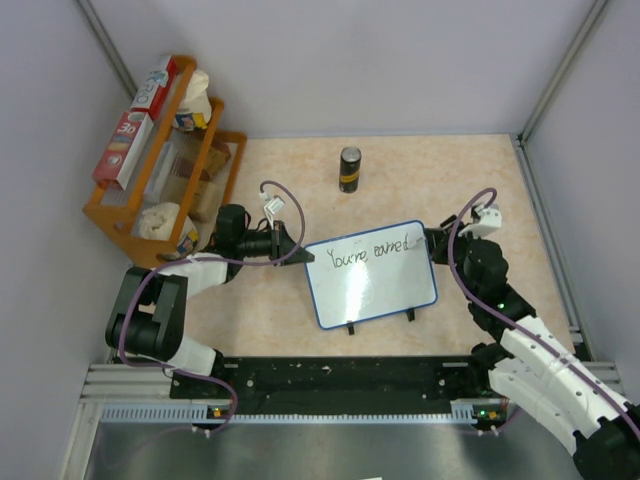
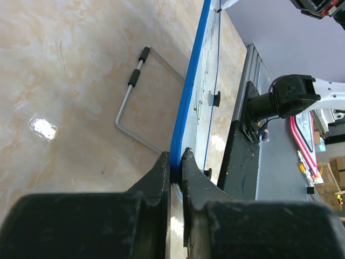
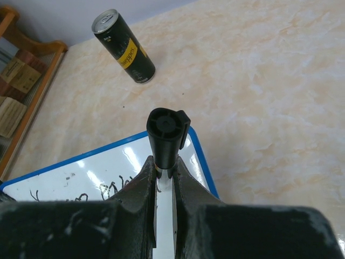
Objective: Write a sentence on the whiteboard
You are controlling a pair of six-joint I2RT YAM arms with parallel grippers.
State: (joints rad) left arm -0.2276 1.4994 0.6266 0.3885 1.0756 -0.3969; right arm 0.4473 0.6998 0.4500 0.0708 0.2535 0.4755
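Observation:
The whiteboard [image 1: 375, 285], white with a thin blue rim and two black feet on its near edge, sits mid-table. One line of the sentence [image 1: 372, 251], reading about "You're earned", runs along its far edge. My left gripper [image 1: 298, 254] is shut on the board's left rim [image 2: 178, 145]. My right gripper [image 1: 432, 243] is shut on a marker [image 3: 166, 137] with a black end cap, over the board's far right corner [image 3: 194, 156]. The marker's tip is hidden.
A black and yellow can [image 1: 349, 169] stands beyond the board; it also shows in the right wrist view [image 3: 123, 46]. A wooden rack [image 1: 160, 160] with boxes and bags stands at the far left. A wire stand [image 2: 135, 102] lies behind the board.

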